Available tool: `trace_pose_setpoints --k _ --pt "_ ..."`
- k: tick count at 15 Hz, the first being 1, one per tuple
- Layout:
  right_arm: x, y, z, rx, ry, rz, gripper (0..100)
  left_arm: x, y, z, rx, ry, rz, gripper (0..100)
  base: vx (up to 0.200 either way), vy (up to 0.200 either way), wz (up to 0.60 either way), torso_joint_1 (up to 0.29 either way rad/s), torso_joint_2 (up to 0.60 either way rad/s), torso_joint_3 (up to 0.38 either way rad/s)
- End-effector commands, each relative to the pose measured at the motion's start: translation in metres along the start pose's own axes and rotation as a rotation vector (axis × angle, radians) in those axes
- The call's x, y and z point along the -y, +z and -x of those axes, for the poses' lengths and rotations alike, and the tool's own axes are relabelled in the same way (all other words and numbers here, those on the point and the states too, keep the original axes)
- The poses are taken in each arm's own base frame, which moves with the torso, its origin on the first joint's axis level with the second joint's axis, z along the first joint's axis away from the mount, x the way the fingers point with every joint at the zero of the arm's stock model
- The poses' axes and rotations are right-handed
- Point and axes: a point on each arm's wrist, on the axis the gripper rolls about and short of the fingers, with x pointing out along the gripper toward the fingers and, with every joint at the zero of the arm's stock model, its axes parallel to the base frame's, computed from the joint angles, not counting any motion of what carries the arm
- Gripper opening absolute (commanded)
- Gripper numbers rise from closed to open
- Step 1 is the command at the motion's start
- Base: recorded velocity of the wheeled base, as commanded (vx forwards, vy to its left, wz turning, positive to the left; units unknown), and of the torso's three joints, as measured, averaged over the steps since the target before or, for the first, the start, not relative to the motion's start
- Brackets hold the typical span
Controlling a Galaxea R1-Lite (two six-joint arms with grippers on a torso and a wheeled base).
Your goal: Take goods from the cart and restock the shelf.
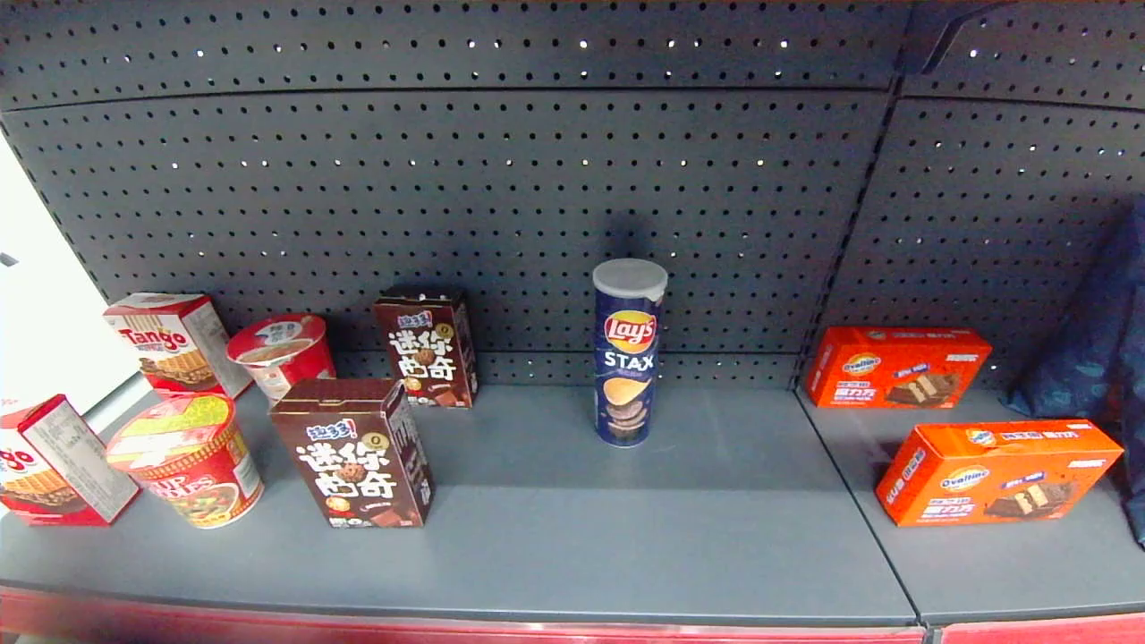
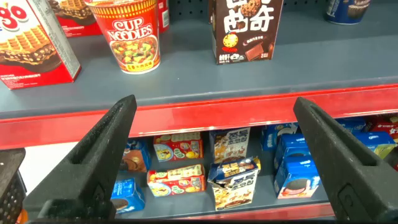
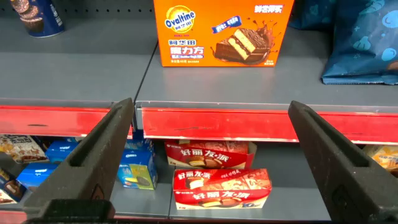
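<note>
A blue chips can [image 1: 629,351] stands upright near the middle of the grey shelf [image 1: 572,537]. To its left are two brown biscuit boxes [image 1: 358,452], two noodle cups [image 1: 190,461] and two red wafer boxes [image 1: 174,343]. Two orange boxes [image 1: 997,471] lie on the right shelf section. My left gripper [image 2: 217,155] is open and holds nothing; it hangs before the shelf's red front edge [image 2: 205,115], below the noodle cup [image 2: 129,34] and brown box [image 2: 245,30]. My right gripper [image 3: 211,155] is open with nothing in it, in front of an orange box [image 3: 222,32].
A perforated dark back panel [image 1: 501,206] rises behind the shelf. A blue patterned bag [image 1: 1096,358] leans at the far right. The lower shelf holds small snack boxes [image 2: 233,180] and red boxes [image 3: 221,186]. Open shelf floor lies around the chips can.
</note>
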Motion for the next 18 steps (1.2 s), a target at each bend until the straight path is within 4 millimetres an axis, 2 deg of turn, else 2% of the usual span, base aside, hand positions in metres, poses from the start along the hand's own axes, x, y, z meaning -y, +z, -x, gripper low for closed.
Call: trace_pose_setpoints --k 1,13,18 --pt "0.0000 0.0001 -0.0001 0.000 0.001 0.000 100 0.0000 0.0005 0.0000 0.001 0.000 0.002 100 0.000 0.000 0.00 0.000 0.00 0.000" --pt "0.0001 0.0001 -0.0001 0.000 -0.002 0.002 100 0.0000 0.0001 -0.0001 0.000 0.000 0.000 100 0.000 0.000 0.00 0.000 0.00 0.000" --pt "0.0001 0.0001 -0.0001 0.000 -0.004 0.002 100 0.0000 -0.0001 -0.0001 -0.002 0.000 0.002 100 0.000 0.000 0.60 0.002 0.00 0.001"
